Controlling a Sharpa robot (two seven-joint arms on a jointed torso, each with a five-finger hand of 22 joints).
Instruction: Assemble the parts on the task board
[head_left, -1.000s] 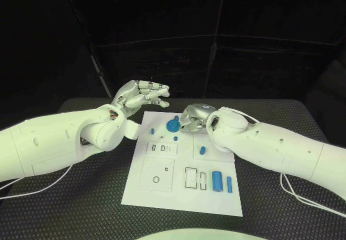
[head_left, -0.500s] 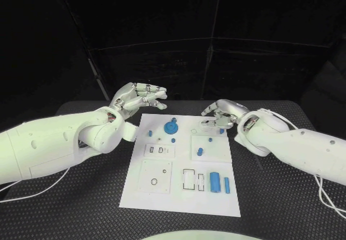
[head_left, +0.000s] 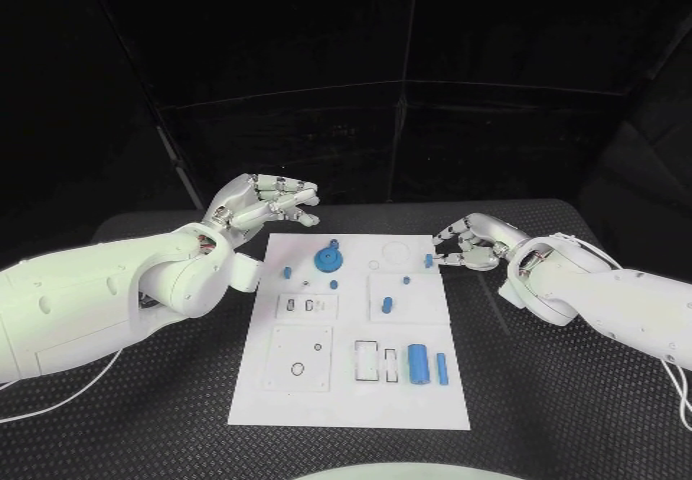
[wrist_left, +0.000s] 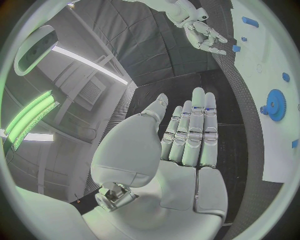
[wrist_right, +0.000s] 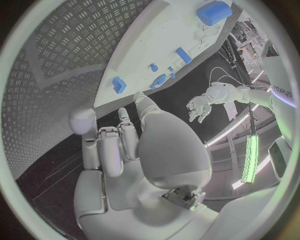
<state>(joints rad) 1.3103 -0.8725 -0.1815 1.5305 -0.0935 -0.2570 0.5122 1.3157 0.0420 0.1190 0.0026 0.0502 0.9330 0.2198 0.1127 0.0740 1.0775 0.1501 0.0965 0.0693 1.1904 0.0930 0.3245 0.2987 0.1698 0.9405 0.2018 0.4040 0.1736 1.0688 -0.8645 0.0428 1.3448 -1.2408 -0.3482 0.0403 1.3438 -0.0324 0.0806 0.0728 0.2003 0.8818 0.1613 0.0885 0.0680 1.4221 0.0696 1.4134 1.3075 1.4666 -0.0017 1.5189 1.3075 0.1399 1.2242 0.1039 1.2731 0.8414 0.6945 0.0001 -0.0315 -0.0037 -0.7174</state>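
The white task board (head_left: 325, 400) lies in the middle of the table. A blue gear (head_left: 329, 260) stands on its far part, with small blue pegs (head_left: 287, 271) around it. A blue cylinder (head_left: 417, 364) and a blue bar (head_left: 441, 368) lie at the near right. My left hand (head_left: 267, 205) hovers above the board's far left corner, fingers extended, holding nothing. My right hand (head_left: 469, 240) hangs just off the far right edge, fingers loosely bent and empty. A small blue piece (head_left: 428, 261) sits on the board beside its fingertips, apart from them in the right wrist view (wrist_right: 119, 84).
The black textured table (head_left: 562, 400) surrounds the board on all sides. White cables (head_left: 58, 395) trail on the table under both arms. In the left wrist view the gear (wrist_left: 275, 105) sits on the board (wrist_left: 262, 150), with my right hand (wrist_left: 200, 32) beyond it.
My right hand has let go of the blue gear and drawn back to the right, off the board's far right edge. The left hand has stayed raised.
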